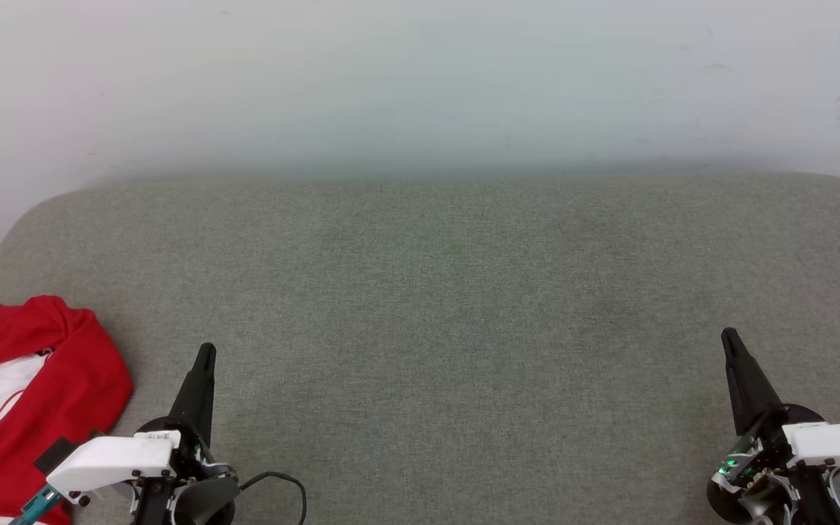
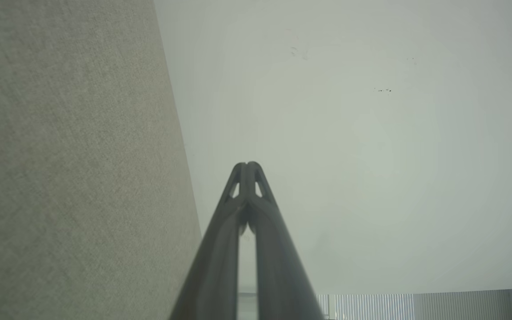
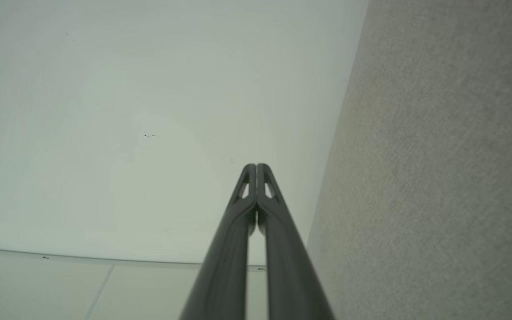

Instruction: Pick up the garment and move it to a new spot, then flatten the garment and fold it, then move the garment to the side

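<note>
Risk: the bunched red jersey (image 1: 70,379) lies by the worktop's (image 1: 420,292) left edge, so the left end effector (image 1: 205,353), pressed together like the right end effector (image 1: 727,336), could nudge it off.

Soft cloth garment (image 1: 77,379), matt woven grey surface (image 1: 464,328), smooth matt wall (image 1: 420,87)

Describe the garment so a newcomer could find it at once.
Start at the grey cushion that spans the head view. At its near left edge, left of the left hand, lies the garment. Nothing else there is red and white.
</note>
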